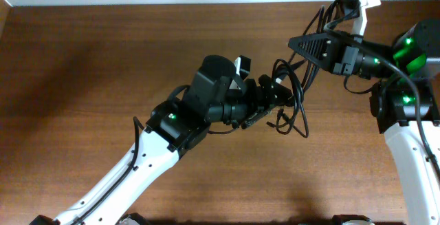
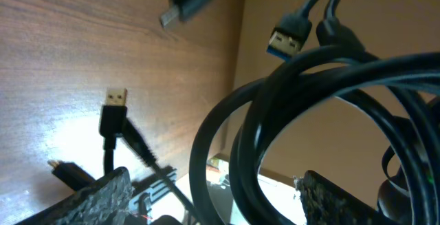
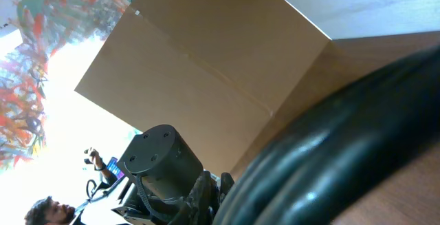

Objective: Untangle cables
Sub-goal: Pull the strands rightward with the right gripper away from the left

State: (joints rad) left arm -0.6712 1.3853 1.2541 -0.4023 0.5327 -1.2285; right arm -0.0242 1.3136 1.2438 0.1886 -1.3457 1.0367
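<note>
Cables: the thin black cables (image 1: pixel 300 111) form one looped bundle right of centre over the brown wooden table (image 1: pixel 103 60), between the two grippers. Several loops overlap and cross one another.

Left gripper: the left gripper (image 1: pixel 278 95) reaches in from the near left to the left side of the bundle. Its jaws stand apart. In its wrist view the cable loops (image 2: pixel 254 115) pass through the gap between the textured black finger pads (image 2: pixel 103 197), and neither pad visibly pinches them.

Right gripper: the right gripper (image 1: pixel 294 44) comes in from the far right, its tip at the far end of the bundle. Its jaws are together, closed on the cables (its wrist view gives only a blurred black cord (image 3: pixel 330 163) filling the near right corner, with the contact point hidden).

Plug ends: at least four free ends show in the left wrist view. They include a blue-tongued USB plug (image 2: pixel 289 39) at the upper right, a gold-tipped USB plug (image 2: pixel 115 102) at the left over the wood, a blurred dark plug (image 2: pixel 187 3) at the top, and a dark plug at the lower left.

Surroundings: a tan cardboard box (image 3: pixel 206 67) stands beyond the table.
</note>
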